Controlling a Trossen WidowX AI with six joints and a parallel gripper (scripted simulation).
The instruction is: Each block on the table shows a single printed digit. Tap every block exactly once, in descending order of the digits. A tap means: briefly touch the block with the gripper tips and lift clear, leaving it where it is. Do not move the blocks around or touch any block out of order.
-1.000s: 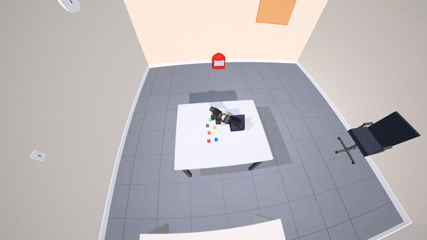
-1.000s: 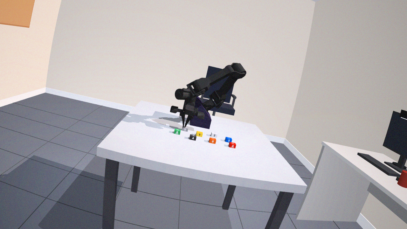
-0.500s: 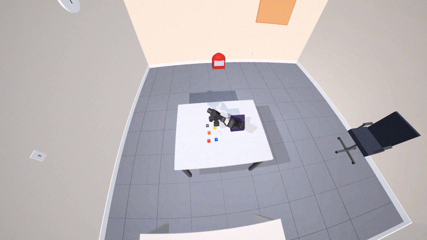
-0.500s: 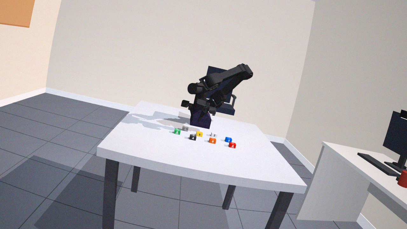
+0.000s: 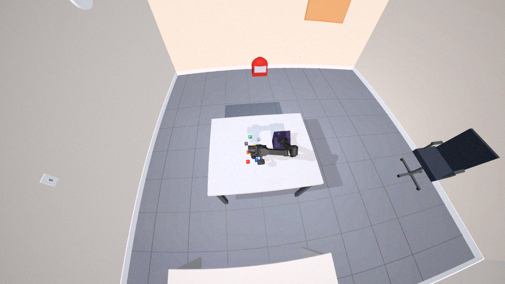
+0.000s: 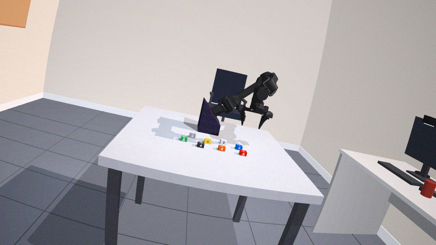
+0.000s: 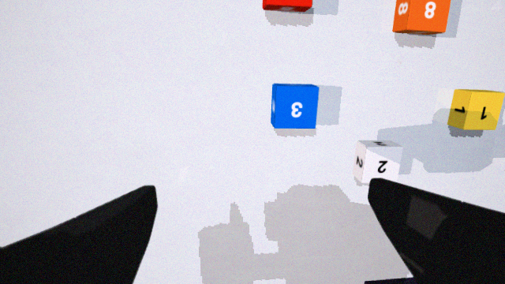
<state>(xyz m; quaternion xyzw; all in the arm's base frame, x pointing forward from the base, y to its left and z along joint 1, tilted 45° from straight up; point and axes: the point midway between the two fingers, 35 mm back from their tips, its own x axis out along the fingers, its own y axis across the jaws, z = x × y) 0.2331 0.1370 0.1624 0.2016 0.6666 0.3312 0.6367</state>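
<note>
Hovering above the table (image 5: 229,176) (image 6: 183,164), the gripper (image 6: 250,125) (image 7: 265,192) is spreading its 2 fingers wide, holding 0 blocks. Relative to the blue 3 block (image 6: 238,147) (image 7: 296,106), the red block (image 5: 247,161) (image 6: 243,153) (image 7: 287,5) and orange 8 block (image 6: 221,148) (image 7: 422,16) are sitting near; the green block (image 5: 249,136) (image 6: 183,138) is lying well apart.

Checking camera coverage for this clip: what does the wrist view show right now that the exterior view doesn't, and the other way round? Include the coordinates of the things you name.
Only the wrist view: the upper faces of the blocks from above, with the 8 legible on two sides of the orange block (image 6: 221,148) (image 7: 424,16).

Only the exterior view: the green block (image 6: 183,139), the black block (image 6: 200,145), the gray block (image 6: 192,135), the office chair (image 6: 228,85) and the red cup (image 6: 427,188).

Both: the blue block (image 6: 238,147) (image 7: 296,106), yellow block (image 6: 207,141) (image 7: 479,110), white block (image 6: 223,141) (image 7: 380,163), red block (image 6: 243,153) (image 7: 287,4), and the open gripper (image 6: 250,126) (image 7: 265,192).
</note>
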